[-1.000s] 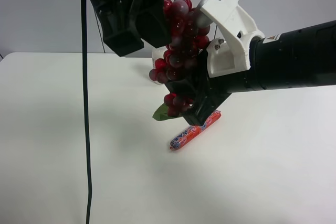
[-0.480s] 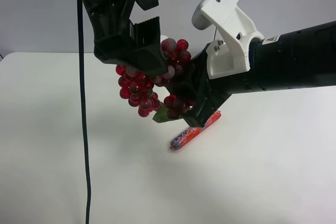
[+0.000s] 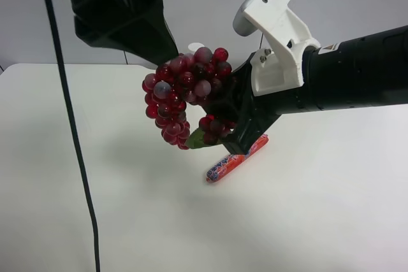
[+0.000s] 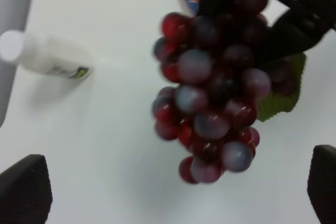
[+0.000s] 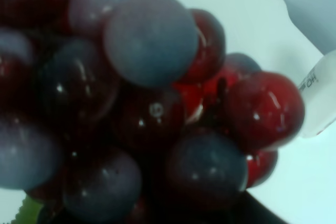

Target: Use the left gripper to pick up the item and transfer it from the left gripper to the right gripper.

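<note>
Above the white table (image 3: 319, 208), near the middle of the exterior high view, hangs a bunch of small dark red-purple fake grapes (image 3: 182, 103), clear of the surface. The right gripper (image 3: 226, 119), black jaws on a thick black arm with a white angular housing (image 3: 274, 23) at the wrist, reaches in from three o'clock. Its jaws are clamped on the bunch's three o'clock side. The single green leaf (image 3: 196, 137) shows at the bunch's five o'clock edge, just beside the lower jaw.

The right wrist view is filled with glossy grapes (image 5: 147, 103) pressed close to the lens, so only a dark part of the jaws shows there, at the bottom edge.

At ten o'clock of the high view sits the left gripper (image 3: 127, 27), black and apart from the grapes, with a thin black cable (image 3: 70, 125) hanging down past it. In the left wrist view its dark fingertips (image 4: 23, 190) stand spread wide at the two corners, holding nothing, and the bunch (image 4: 210, 98) hangs between and beyond them.

A red-and-blue sausage-shaped pack (image 3: 236, 157) lies on the table at five o'clock from the bunch, under the right jaws. A white plastic bottle (image 4: 47, 56) stands upright on the table, well apart from the bunch.
</note>
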### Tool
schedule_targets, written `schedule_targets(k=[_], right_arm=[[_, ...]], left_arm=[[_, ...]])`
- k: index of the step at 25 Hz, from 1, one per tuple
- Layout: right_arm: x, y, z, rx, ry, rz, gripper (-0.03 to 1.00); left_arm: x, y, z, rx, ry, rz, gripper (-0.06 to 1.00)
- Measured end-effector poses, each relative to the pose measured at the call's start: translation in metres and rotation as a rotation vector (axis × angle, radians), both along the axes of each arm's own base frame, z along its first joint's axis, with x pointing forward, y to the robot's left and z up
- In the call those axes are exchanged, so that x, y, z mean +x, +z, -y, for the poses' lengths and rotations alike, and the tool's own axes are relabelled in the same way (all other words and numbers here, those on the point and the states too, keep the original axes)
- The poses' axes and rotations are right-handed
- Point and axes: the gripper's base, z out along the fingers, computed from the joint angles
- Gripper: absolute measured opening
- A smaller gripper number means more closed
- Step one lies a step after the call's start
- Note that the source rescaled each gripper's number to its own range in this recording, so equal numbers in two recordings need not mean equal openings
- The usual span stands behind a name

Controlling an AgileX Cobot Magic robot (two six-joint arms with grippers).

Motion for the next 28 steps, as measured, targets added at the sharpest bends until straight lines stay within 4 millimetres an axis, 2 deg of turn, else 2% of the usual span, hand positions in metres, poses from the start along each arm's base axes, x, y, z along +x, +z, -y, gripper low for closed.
schedule_targets(k=[10, 13, 18, 28], right_arm=[[-0.001, -0.001, -0.001, -0.003, 0.014, -0.013, 0.02], [-0.002, -0.001, -0.001, -0.004, 0.016, -0.014, 0.02], [-0.002, -0.001, -0.001, -0.004, 0.017, -0.014, 0.02], [-0.002, -0.001, -0.001, -0.005, 0.018, -0.014, 0.02]], left_arm=[[-0.031, 0.046, -0.05, -0.273, 0.207, -0.02, 1.0], [-0.044, 0.043, -0.069, -0.291, 0.228, -0.031, 1.0], [-0.062, 0.005, -0.095, -0.238, 0.275, -0.104, 1.0], [-0.104, -0.084, -0.144, -0.13, 0.289, -0.276, 1.0]])
